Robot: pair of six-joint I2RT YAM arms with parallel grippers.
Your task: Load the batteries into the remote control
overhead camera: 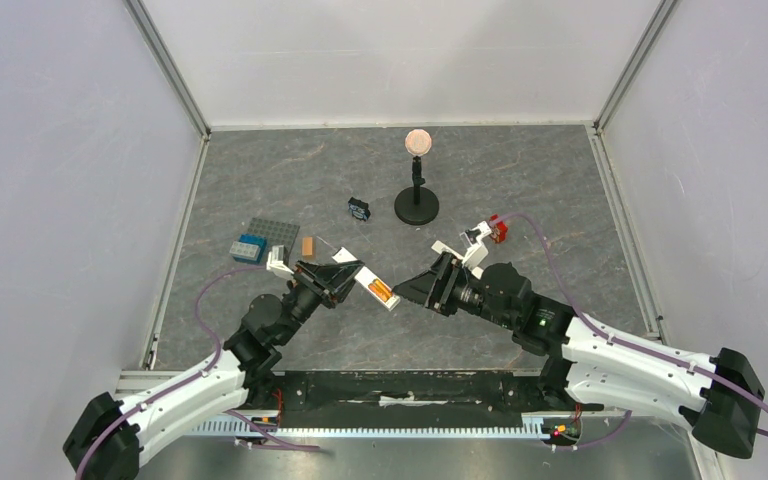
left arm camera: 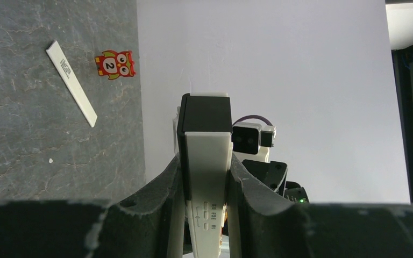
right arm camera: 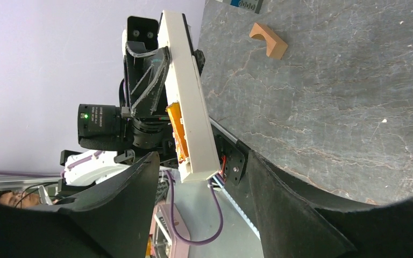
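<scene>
The white remote control point(overhead camera: 358, 280) is held off the table, with my left gripper point(overhead camera: 343, 283) shut on its middle. In the left wrist view the remote point(left arm camera: 207, 156) stands between my two dark fingers, its black end pointing away. Orange batteries point(overhead camera: 382, 291) lie in the open compartment at its right end, and they also show in the right wrist view point(right arm camera: 176, 129). My right gripper point(overhead camera: 412, 290) is open just right of that end. In the right wrist view the remote's tip point(right arm camera: 199, 161) reaches the gap between my spread fingers point(right arm camera: 140, 193) without touching them.
A thin white strip point(left arm camera: 71, 83) and a red owl tile point(left arm camera: 115, 64) lie on the grey table. A tan arch piece point(right arm camera: 269, 40) lies farther off. A black stand with a round pink top point(overhead camera: 417, 190), a small black object point(overhead camera: 359, 209), a grey studded plate point(overhead camera: 272, 235) and a blue brick point(overhead camera: 248, 248) sit behind the arms.
</scene>
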